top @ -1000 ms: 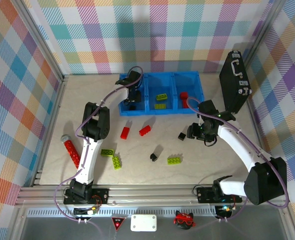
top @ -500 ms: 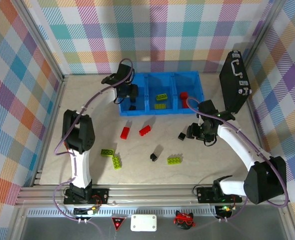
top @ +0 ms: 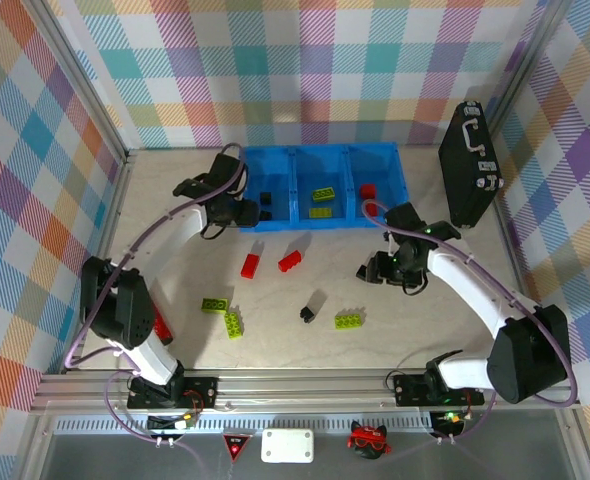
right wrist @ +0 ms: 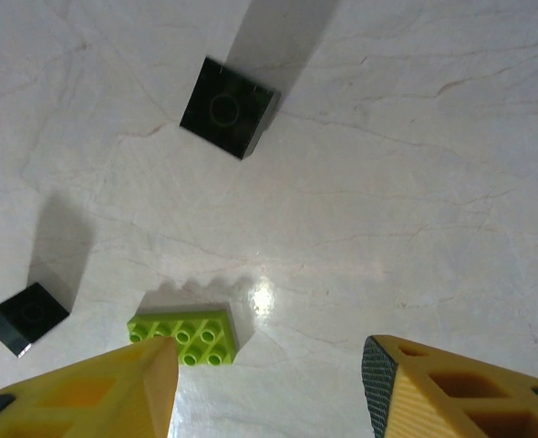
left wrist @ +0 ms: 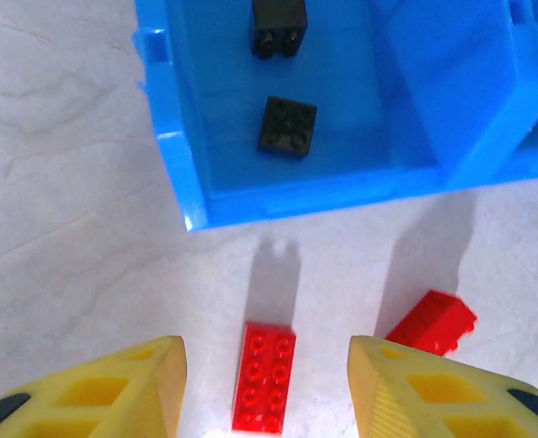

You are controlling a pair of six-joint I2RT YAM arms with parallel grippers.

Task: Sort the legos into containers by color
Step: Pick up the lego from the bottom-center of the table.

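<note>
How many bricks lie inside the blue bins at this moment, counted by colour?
Black bricks: 2
Lime green bricks: 2
Red bricks: 2
Total in the blue bins: 6

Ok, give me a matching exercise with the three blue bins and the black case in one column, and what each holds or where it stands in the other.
Column one:
1. left bin
2. middle bin
3. right bin
4. black case

Column two:
a. holds red bricks
b. stands apart at the far right
c. holds black bricks
d. holds lime green bricks

Pairs: 1-c, 2-d, 3-a, 4-b
</note>
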